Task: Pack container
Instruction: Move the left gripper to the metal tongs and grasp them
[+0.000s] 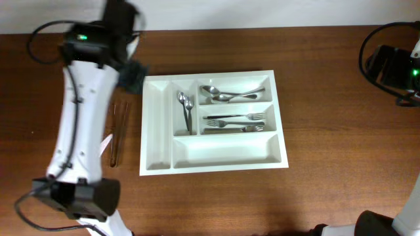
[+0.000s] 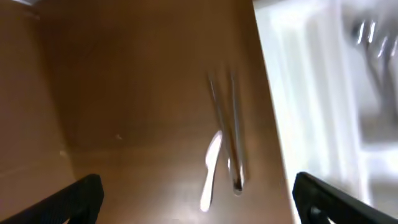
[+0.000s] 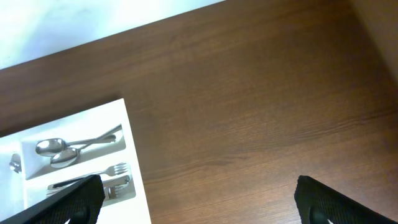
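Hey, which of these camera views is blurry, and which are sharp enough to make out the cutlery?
Left wrist view: heavily smeared, likely motion blur; the loose utensils and the container are streaky. Overhead view: sharp, evenly lit, forks readable. Right wrist view: sharp, the table grain and the spoons crisp.

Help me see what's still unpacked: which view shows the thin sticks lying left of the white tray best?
Left wrist: the pair of thin silvery metal sticks lies mid-frame, close though blurred. Overhead shows them small, beside the left arm. Right wrist misses them.
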Available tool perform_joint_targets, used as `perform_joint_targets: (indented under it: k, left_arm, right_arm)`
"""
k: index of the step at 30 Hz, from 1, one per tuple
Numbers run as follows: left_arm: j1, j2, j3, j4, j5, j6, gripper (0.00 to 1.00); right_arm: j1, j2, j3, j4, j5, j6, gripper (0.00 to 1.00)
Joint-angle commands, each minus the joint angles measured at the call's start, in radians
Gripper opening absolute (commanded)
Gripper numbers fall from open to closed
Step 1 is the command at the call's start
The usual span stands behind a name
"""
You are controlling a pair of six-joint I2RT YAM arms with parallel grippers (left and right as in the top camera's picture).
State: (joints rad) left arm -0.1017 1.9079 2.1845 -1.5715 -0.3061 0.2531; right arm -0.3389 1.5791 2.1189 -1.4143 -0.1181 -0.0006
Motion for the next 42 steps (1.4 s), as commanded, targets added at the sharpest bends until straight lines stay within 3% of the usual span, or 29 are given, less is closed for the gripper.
perform_joint_targets:
  k: [1,5,9,11,19,21,24,29,37,42]
  left_arm:
    - [0.143,0.026,-0.115,0.013,0.183,0.295,0.99]
    - [0.284,0.027,-0.265,0.137,0.194,0.324,1.0]
    - [0.37,0.027,-0.401,0.305,0.404,0.317,0.94]
    - [0.381,0.027,-0.467,0.351,0.442,0.316,0.92]
    - [0.325,0.027,-0.739,0.555,0.438,0.312,0.92]
    - [0.305,0.027,-0.775,0.587,0.42,0.251,0.89]
    - [0.288,0.027,-0.808,0.624,0.35,0.164,0.84]
    - [0.287,0.027,-0.822,0.655,0.316,0.122,0.77]
    - [0.287,0.059,-0.88,0.774,0.317,0.098,0.75]
    - [0.286,0.103,-0.88,0.782,0.316,0.047,0.53]
  right_arm:
    - [-0.003,-0.013,0.009,-0.001,-0.005,-0.003,0.99]
    - [-0.003,-0.013,0.009,-0.001,-0.005,-0.003,0.98]
    - [-0.003,-0.013,0.009,-0.001,-0.005,-0.003,0.99]
    - [-0.003,-0.013,0.009,-0.001,-0.005,-0.003,0.99]
    - [-0.003,-0.013,0.009,-0.001,-0.005,-0.003,0.99]
    - [-0.003,-0.013,0.009,-0.001,-0.005,-0.003,0.99]
    - [-0.003,-0.013,0.009,-0.001,-0.005,-0.003,0.99]
    - [-0.003,-0.013,0.009,-0.001,-0.005,-0.003,0.99]
    - [-0.003,-0.013,0.009,-0.001,-0.005,-0.003,0.99]
    - [-0.003,-0.013,0.009,-0.001,-0.005,-0.003,0.99]
